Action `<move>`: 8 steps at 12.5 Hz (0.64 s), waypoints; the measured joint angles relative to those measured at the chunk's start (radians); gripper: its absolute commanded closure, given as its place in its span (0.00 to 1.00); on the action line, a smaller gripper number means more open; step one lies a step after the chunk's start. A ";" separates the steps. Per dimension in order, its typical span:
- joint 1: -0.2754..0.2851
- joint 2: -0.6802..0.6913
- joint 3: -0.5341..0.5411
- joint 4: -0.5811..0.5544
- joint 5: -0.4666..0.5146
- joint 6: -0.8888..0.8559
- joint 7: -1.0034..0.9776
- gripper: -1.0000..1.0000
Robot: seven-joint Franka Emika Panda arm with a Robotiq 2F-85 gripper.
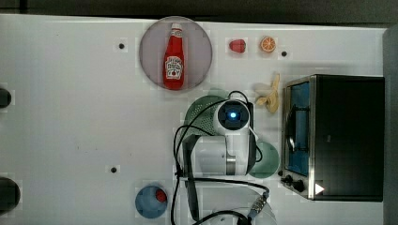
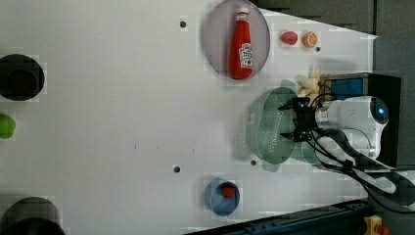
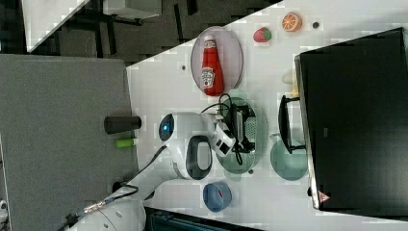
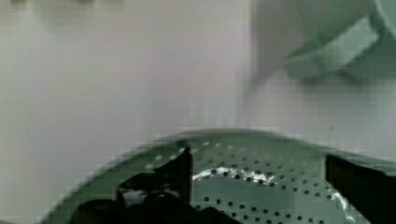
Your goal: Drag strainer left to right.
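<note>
The strainer (image 2: 262, 129) is a pale mint-green oval colander with small holes, lying on the white table beside the toaster oven. In the top view my arm's wrist covers the right half of the strainer (image 1: 199, 115). My gripper (image 2: 289, 120) hangs open over the bowl, near the rim on the left view's right, with nothing between its fingers. The wrist view has both dark fingertips (image 4: 180, 170) low inside the perforated bowl of the strainer (image 4: 261, 186), just behind its rim. Whether they touch the plastic I cannot tell.
A mint-green mug (image 1: 266, 160) stands close by, between strainer and black toaster oven (image 1: 345, 136). A ketchup bottle (image 1: 174, 57) lies on a grey plate. A banana (image 1: 271, 96), strawberry (image 1: 237, 45), orange slice (image 1: 268, 44) and a blue bowl (image 1: 150, 202) are around.
</note>
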 measured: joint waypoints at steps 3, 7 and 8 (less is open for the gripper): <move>-0.020 -0.035 0.002 -0.004 -0.020 -0.010 -0.063 0.00; -0.006 -0.213 0.059 -0.008 0.039 -0.174 -0.308 0.00; -0.003 -0.285 0.075 -0.002 0.062 -0.251 -0.358 0.00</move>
